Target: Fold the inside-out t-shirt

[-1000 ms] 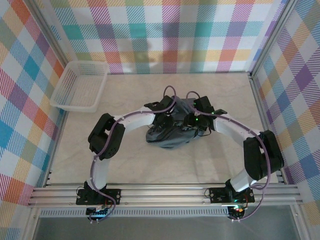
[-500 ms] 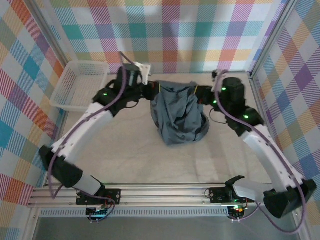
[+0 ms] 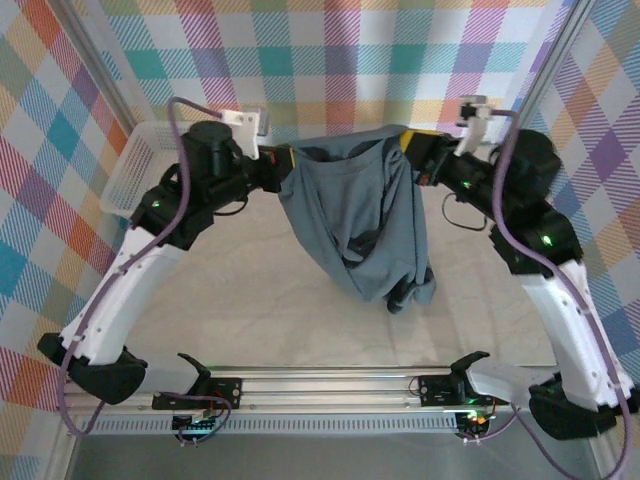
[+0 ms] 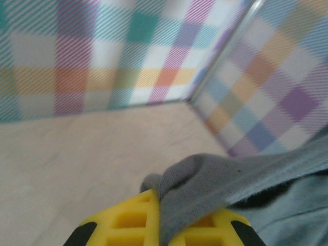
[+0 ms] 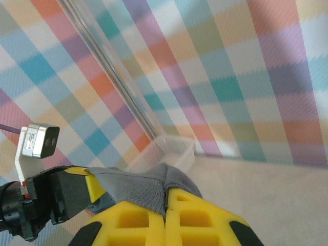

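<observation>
The slate blue-grey t-shirt [image 3: 355, 220] hangs high over the table, stretched between both grippers, its lower end bunched just above the tabletop. My left gripper [image 3: 284, 157] is shut on the shirt's left top edge; its yellow fingers [image 4: 128, 223] pinch a fold of the t-shirt [image 4: 205, 189]. On the shirt's right top edge my right gripper [image 3: 405, 140] is shut, and between its yellow fingers [image 5: 195, 218] sits a tuft of the t-shirt [image 5: 146, 189]. Across the stretched edge, the right wrist view also catches the left gripper [image 5: 97, 187].
A white lattice basket [image 3: 160, 170] stands at the back left against the plaid wall, also seen as a basket [image 5: 171, 148] in the right wrist view. Plaid walls close the table on three sides. The arms' rail [image 3: 330, 385] runs along the near edge.
Both grippers closed on the shirt as it lay crumpled on the table, then lifted it up and apart, towards the back wall; it now hangs spread between them.
</observation>
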Robot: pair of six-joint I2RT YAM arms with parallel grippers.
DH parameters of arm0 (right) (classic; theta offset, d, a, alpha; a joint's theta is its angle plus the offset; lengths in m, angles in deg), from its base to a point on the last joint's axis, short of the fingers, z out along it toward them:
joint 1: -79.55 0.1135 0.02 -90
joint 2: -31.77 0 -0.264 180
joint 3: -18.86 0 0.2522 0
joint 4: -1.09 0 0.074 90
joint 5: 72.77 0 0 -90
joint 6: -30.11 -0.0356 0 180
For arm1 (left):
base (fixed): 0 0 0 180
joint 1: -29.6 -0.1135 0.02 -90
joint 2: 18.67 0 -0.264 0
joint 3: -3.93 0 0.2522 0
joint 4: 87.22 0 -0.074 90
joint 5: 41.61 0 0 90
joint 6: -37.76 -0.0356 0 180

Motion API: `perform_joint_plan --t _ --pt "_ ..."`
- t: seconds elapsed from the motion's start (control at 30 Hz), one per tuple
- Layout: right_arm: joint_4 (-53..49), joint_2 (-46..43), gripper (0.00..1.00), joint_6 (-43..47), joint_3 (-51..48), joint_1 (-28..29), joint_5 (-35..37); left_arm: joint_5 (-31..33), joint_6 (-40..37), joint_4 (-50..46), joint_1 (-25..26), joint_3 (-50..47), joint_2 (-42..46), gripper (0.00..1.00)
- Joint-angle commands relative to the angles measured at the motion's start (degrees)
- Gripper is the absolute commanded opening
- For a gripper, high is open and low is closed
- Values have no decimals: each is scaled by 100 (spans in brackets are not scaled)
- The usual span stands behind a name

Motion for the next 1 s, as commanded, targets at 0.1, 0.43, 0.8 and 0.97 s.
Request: perform_joint_plan --t 0.1,0.43,0.8,0.97 --pt "-671 1388 0 -183 -296 -157 -468 442 496 614 -996 -1946 -986 15" --pt "-462 2108 0 -728 -341 -156 -825 -1064 1137 1761 119 -2963 -745 54" --pt "-358 2012 0 -1231 -253 -151 -1427 -4 694 2417 707 -2330 -2344 80" --pt "-781 2193 0 -1278 -110 -258 -896 -666 638 2855 648 -1980 -2859 26"
